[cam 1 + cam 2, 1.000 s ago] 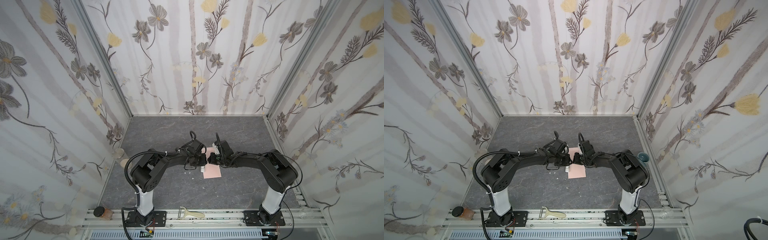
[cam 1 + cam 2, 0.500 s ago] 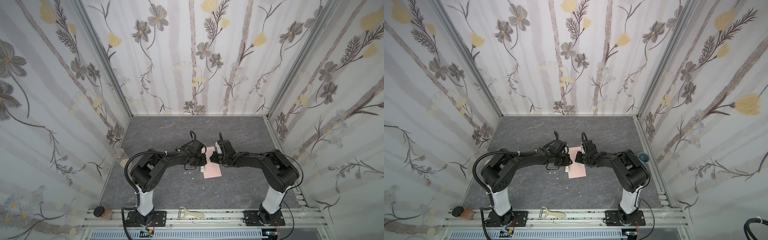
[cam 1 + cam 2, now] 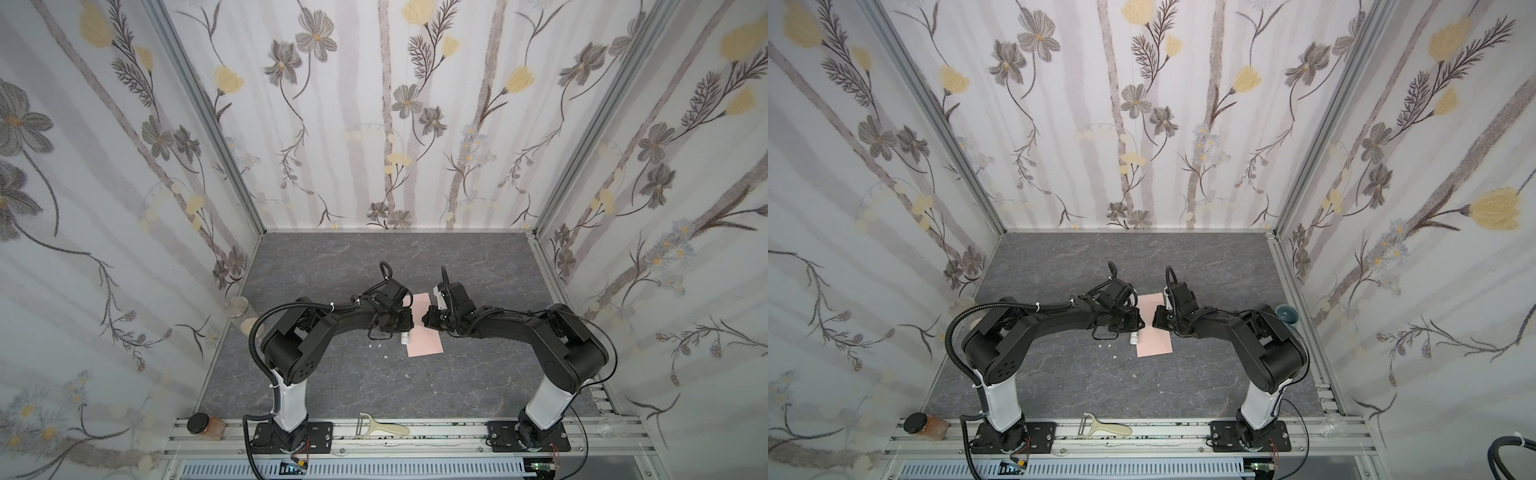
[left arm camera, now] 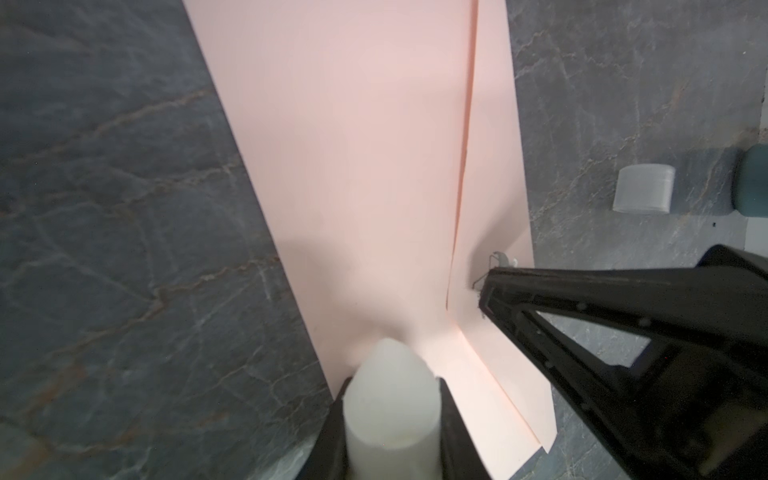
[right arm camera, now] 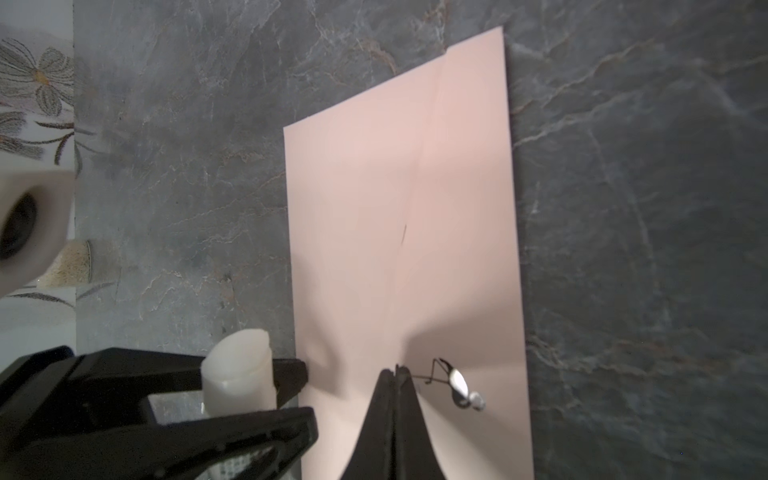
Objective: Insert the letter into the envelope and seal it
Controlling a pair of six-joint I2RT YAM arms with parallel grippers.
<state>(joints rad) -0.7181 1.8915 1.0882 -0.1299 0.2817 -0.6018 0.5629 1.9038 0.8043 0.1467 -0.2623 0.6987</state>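
The right tool (image 5: 397, 372) has drawn back from the left tool (image 5: 299, 395). A second ago the two nearly met over the envelope (image 5: 374, 208); now a strip of pink shows between them in both top views, and the left tool has hardly shifted.

The envelope lies flat on the worktop (image 5: 623, 208) between the two tools. We cannot see the letter in any view, so we judge that it is already inside and that sealing is the step in hand. The left tool is clamped on the white glue stick (image 5: 239, 370), whose tip sits just beside the envelope's near edge. The right tool has its jaws together, and its tip rests on the paper close to the seam (image 4: 467, 145), which looks slightly lifted there.

To do this well, we would press straight down with the closed tip and work along the seam in short steps. A sideways drag could slide or wrinkle such thin paper on the smooth worktop. We would also keep the glue stick off the outer face to avoid smears.
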